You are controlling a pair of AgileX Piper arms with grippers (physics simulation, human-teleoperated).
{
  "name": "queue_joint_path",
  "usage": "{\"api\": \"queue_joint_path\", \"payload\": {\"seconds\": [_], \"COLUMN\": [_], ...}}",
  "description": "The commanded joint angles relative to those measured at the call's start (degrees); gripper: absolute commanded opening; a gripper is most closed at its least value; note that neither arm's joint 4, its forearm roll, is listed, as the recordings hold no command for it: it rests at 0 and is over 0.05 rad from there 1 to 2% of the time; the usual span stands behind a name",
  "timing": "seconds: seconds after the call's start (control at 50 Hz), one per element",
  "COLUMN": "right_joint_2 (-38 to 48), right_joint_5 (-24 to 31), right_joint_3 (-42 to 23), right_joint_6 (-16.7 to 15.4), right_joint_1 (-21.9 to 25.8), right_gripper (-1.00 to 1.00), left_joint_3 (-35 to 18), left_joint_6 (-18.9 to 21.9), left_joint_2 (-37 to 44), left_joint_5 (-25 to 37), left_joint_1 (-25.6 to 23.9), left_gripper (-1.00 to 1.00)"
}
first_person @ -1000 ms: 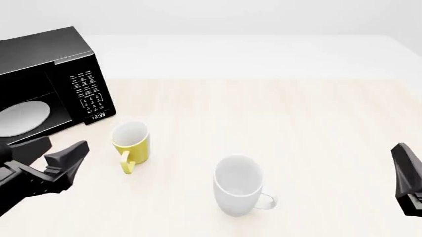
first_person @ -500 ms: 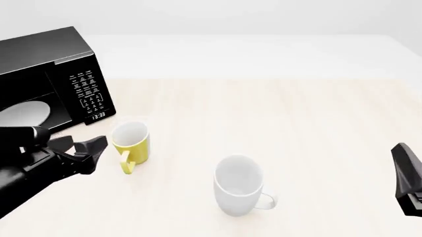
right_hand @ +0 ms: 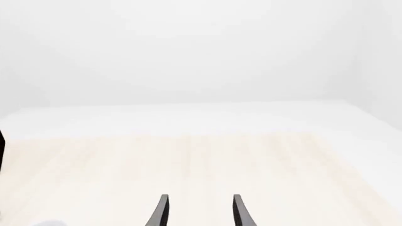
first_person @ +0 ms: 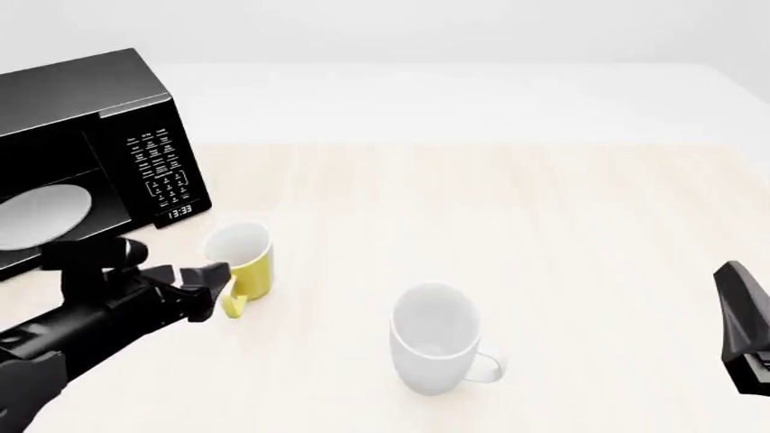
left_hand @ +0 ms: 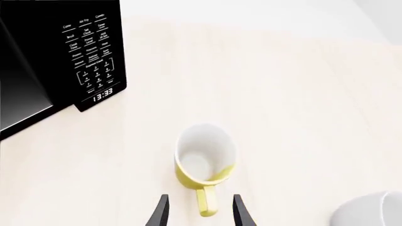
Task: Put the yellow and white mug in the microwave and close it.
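The yellow and white mug (first_person: 241,260) stands upright on the table in front of the microwave (first_person: 90,126), with its handle (first_person: 231,304) pointing toward me. My left gripper (first_person: 213,287) is open at the mug's near left side. In the left wrist view the mug (left_hand: 204,160) is just ahead of the left gripper (left_hand: 201,214), and its handle (left_hand: 206,203) lies between the two spread fingers without touching them. The microwave's white plate (first_person: 42,216) shows in its front. My right gripper (right_hand: 199,214) is open at the right table edge (first_person: 737,298), holding nothing.
A larger all-white mug (first_person: 435,338) stands to the right of the yellow one, nearer me, its handle to the right. The microwave's keypad and clock (left_hand: 94,56) face the table. The light wooden tabletop (first_person: 542,216) stretches to the right.
The left arm has reached forward and to the right, and its open fingers now sit on either side of the yellow mug's handle. The mugs and the right arm have not moved.
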Motion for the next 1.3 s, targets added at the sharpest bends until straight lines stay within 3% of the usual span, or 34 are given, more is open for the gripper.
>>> {"api": "queue_joint_path", "payload": {"seconds": [0.02, 0.18, 0.94, 0.96, 1.3], "right_joint_2": [0.00, 0.00, 0.00, 0.00, 0.00], "right_joint_5": [-0.01, -0.02, -0.01, -0.01, -0.01], "right_joint_3": [0.00, 0.00, 0.00, 0.00, 0.00], "right_joint_6": [-0.02, 0.00, 0.01, -0.01, 0.00], "right_joint_1": [-0.01, -0.01, 0.00, 0.00, 0.00], "right_gripper": [1.00, 1.00, 1.00, 1.00, 1.00], "left_joint_3": [-0.58, -1.44, -0.81, -0.85, 2.13], "left_joint_6": [-0.70, -0.77, -2.62, -2.41, 1.35], "left_joint_2": [6.98, 12.37, 21.60, 22.51, 11.20], "left_joint_5": [-4.47, -7.24, -11.97, -12.64, -9.66], "left_joint_1": [-0.40, -0.16, -0.97, -0.56, -0.28], "left_gripper": [1.00, 1.00, 1.00, -1.00, -1.00]}}
